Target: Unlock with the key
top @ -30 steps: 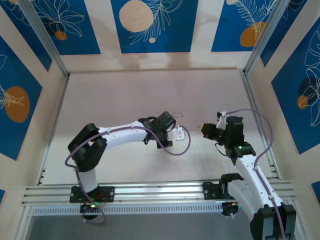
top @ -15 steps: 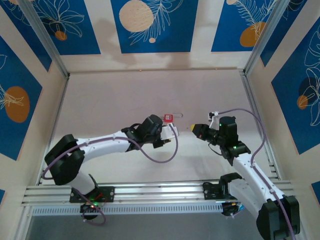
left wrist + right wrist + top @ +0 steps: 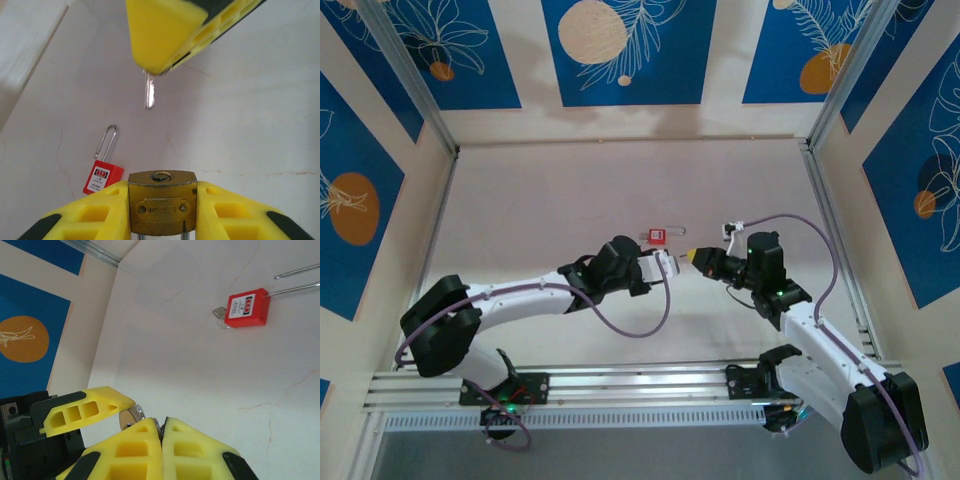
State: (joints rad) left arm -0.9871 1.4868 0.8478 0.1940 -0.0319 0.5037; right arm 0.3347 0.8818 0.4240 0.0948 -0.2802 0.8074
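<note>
My left gripper (image 3: 162, 187) is shut on a brass padlock (image 3: 162, 202), gripped by its sides with the keyhole facing away from the wrist. My right gripper (image 3: 160, 55) hangs opposite it, shut on the key (image 3: 149, 92). The key's silver blade sticks out of the yellow fingertips and points at the keyhole, a short gap away and slightly to the left of it. In the top view the left gripper (image 3: 665, 266) and the right gripper (image 3: 692, 257) face each other tip to tip at mid-table. The right gripper (image 3: 162, 422) has its pads pressed together, with the brass padlock (image 3: 131, 416) just beyond them.
A red padlock (image 3: 657, 236) with a long silver shackle lies flat on the table just behind the two grippers. In the right wrist view the red padlock (image 3: 246, 307) has a small silver piece at its base. Aluminium rails and patterned walls bound the table.
The left arm has raised its gripper, uncovering the red padlock. The right gripper has moved left with the key. The two grippers now nearly meet.
</note>
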